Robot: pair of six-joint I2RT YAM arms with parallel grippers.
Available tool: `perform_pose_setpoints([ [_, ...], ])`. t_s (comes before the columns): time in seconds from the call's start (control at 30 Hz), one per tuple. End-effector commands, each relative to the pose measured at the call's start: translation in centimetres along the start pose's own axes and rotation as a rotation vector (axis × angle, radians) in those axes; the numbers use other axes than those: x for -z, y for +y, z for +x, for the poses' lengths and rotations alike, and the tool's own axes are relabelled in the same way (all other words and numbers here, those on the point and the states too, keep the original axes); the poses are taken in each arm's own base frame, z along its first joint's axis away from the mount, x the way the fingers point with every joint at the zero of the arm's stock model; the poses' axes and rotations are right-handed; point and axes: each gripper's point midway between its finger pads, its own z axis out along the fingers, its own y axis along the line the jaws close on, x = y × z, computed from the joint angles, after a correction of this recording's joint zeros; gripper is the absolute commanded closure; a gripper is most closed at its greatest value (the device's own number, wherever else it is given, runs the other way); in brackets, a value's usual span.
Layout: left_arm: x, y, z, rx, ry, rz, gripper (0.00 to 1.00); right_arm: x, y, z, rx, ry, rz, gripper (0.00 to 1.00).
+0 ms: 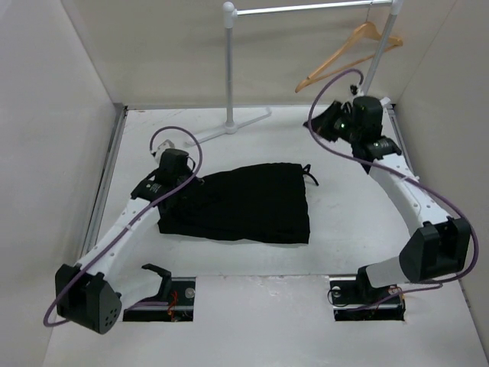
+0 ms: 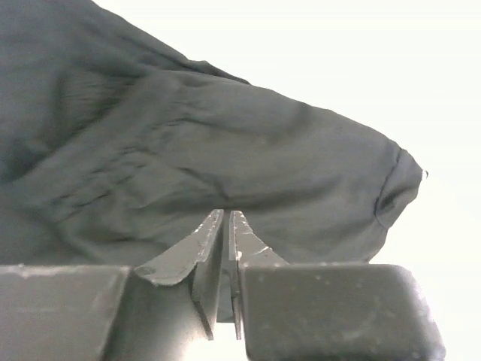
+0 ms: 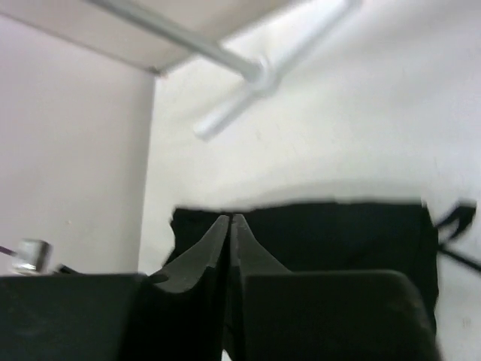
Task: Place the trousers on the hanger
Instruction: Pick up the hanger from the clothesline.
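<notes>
The black trousers (image 1: pixel 241 202) lie folded flat in the middle of the table. They fill the left wrist view (image 2: pixel 210 150) and show across the right wrist view (image 3: pixel 338 237). The light wooden hanger (image 1: pixel 348 53) hangs by its hook from the silver rail at the back right. My left gripper (image 1: pixel 186 183) hovers above the trousers' left part, its jaws shut with nothing seen between them (image 2: pixel 226 215). My right gripper (image 1: pixel 327 122) is raised at the back right below the hanger, shut and empty (image 3: pixel 229 218), facing the trousers from a distance.
The silver clothes rail has a white post (image 1: pixel 229 69) and a base foot (image 1: pixel 241 122) on the table behind the trousers; the foot also shows in the right wrist view (image 3: pixel 255 75). White walls close in both sides. Two cutouts (image 1: pixel 160 298) hold the arm bases at the near edge.
</notes>
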Motion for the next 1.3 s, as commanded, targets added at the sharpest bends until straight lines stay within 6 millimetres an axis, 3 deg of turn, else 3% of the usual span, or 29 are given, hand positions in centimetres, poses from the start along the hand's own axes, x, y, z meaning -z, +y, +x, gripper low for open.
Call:
perform_pose_setpoints([
  [0.0, -0.8, -2.6, 0.1, -0.071, -0.011, 0.030, 0.94, 0.8, 3.9, -8.2, 0.102, -0.193, -0.038, 0.87],
  [0.1, -1.3, -4.2, 0.8, -0.091, 0.005, 0.070, 0.91, -0.5, 3.9, -13.5, 0.093, -0.277, -0.002, 0.69],
  [0.23, -2.0, -4.8, 1.9, -0.094, 0.044, 0.099, 0.79, -3.2, 2.9, -18.3, 0.084, -0.332, 0.047, 0.45],
  [0.47, -2.7, -4.2, 2.5, -0.086, 0.075, 0.090, 0.70, -5.7, 1.6, -22.6, 0.062, -0.360, 0.072, 0.38],
  [0.97, -3.6, -3.5, 3.8, -0.082, 0.108, 0.064, 0.70, -10.3, 1.1, -22.4, 0.056, -0.321, -0.032, 0.41],
  [1.13, -3.6, -3.1, 4.1, -0.074, 0.113, 0.057, 0.70, -11.2, 1.6, -22.3, 0.035, -0.317, -0.081, 0.47],
  [1.27, -3.4, -3.2, 3.9, -0.069, 0.105, 0.062, 0.70, -11.2, 2.2, -22.1, 0.023, -0.307, -0.115, 0.60],
])
